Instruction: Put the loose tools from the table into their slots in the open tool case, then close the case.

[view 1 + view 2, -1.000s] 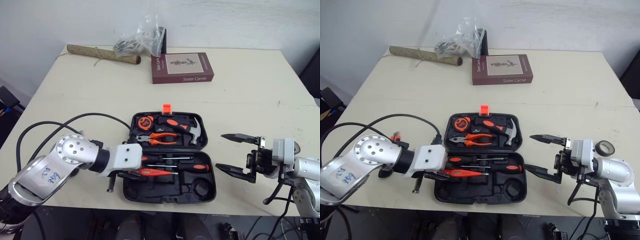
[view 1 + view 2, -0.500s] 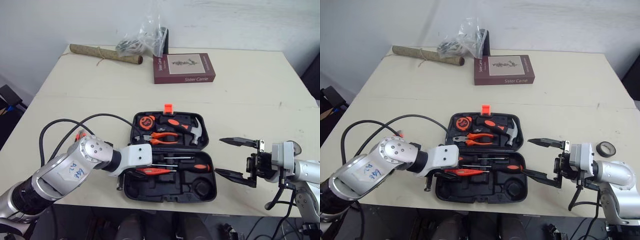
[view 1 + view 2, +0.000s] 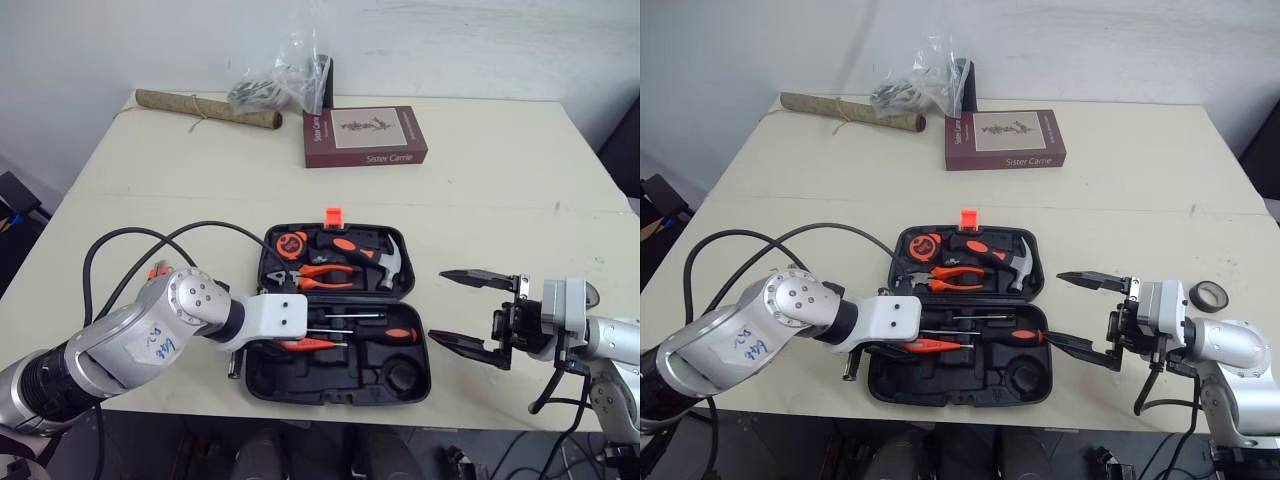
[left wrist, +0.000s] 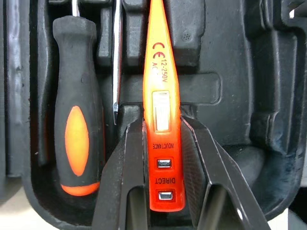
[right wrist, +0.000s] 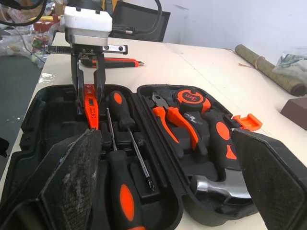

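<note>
We are clamping our left claw (image 4: 162, 122) on the orange tester pen (image 4: 161, 72), inside the near half of the open tool case (image 3: 345, 388) on the tabletop (image 3: 480, 190). Our right claw (image 3: 440, 304) is hovering with its fingers spread apart, just beside the case.

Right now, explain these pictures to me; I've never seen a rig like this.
This is a two-armed robot. Two pictures come from cameras in its head, looking over a table; one more sits on each wrist, looking along that gripper. On the table lie an open tool case, a book, a plastic bag and a roll. The left gripper is closed on an orange tester pen over the case's near half, beside a screwdriver. The right gripper is open beside the case, empty.
</note>
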### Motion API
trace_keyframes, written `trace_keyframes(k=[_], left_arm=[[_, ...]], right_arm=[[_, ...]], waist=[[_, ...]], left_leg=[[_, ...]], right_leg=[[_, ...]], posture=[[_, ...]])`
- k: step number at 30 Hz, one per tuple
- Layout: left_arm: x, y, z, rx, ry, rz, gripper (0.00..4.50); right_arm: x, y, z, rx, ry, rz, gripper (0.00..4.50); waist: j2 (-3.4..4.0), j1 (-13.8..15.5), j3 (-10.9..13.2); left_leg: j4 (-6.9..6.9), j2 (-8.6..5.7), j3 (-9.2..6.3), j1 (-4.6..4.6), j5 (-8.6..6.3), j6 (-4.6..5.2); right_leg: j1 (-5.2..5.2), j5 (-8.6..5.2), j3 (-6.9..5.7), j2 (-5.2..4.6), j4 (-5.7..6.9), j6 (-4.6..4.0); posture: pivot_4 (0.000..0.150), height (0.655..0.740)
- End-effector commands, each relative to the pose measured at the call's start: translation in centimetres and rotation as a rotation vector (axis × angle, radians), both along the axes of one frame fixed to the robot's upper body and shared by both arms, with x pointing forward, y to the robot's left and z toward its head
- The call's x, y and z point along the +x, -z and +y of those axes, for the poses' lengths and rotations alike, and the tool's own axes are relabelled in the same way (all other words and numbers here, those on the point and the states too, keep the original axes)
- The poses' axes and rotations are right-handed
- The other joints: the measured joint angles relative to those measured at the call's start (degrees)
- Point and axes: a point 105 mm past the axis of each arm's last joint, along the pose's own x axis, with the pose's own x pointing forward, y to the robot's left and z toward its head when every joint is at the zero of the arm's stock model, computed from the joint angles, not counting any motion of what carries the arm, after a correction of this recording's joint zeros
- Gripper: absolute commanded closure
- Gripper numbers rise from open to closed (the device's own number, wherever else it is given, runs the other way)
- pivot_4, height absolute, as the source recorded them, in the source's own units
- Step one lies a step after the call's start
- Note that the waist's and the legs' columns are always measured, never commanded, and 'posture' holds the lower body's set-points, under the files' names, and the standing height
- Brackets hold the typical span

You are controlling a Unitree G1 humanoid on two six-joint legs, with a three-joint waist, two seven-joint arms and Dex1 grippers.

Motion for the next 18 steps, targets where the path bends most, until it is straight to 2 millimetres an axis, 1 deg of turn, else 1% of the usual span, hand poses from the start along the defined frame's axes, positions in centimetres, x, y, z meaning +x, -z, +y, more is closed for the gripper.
trace_keyframes(k=[1,4,8,11,16,18], left_arm=[[0.7,0.8,1.5,0.101,-0.015,-0.028,4.21],[0.6,0.8,1.3,0.109,0.012,-0.026,4.21],[0.1,0.2,1.1,0.110,0.045,-0.022,4.21],[-0.1,-0.1,1.2,0.115,0.058,-0.022,4.21],[-0.3,0.1,2.5,0.145,0.062,-0.018,4.21],[-0.2,0.6,3.0,0.163,0.064,-0.018,4.21]], right_arm=[[-0.1,-0.8,0.4,-0.011,-0.010,-0.035,0.00],[-0.1,-0.8,0.4,-0.013,-0.008,-0.030,0.00],[-0.2,-0.8,0.4,-0.016,-0.006,-0.028,0.00],[-0.3,-0.8,0.4,-0.019,-0.004,-0.027,0.00],[-0.3,-0.9,0.4,-0.022,0.002,-0.028,0.00],[-0.2,-0.9,0.4,-0.023,0.005,-0.029,0.00]], waist=[[0.01,0.0,0.0],[0.00,0.1,0.0],[0.00,0.1,0.0],[0.00,0.0,0.0],[0.00,-0.1,0.0],[0.00,-0.1,0.0]], left_leg=[[0.00,0.01,0.00,0.02,0.01,-0.01],[0.02,0.03,0.00,0.04,0.04,-0.06],[0.06,0.06,-0.01,0.04,0.04,-0.06],[0.06,0.09,-0.01,0.03,0.04,-0.07],[0.05,0.14,-0.01,0.06,0.03,-0.07],[0.04,0.14,-0.02,0.08,0.03,-0.08]], right_leg=[[0.00,0.00,0.01,0.02,0.00,0.00],[0.00,0.00,0.04,0.07,0.07,0.00],[0.01,0.00,0.11,0.15,0.09,0.00],[0.00,0.00,0.13,0.20,0.09,0.00],[-0.02,0.00,0.25,0.31,0.10,-0.01],[-0.02,0.00,0.28,0.33,0.10,-0.01]], posture=[[0.150,0.7400],[0.150,0.7400],[0.150,0.7400],[0.150,0.7400],[0.150,0.7400],[0.150,0.7400]])
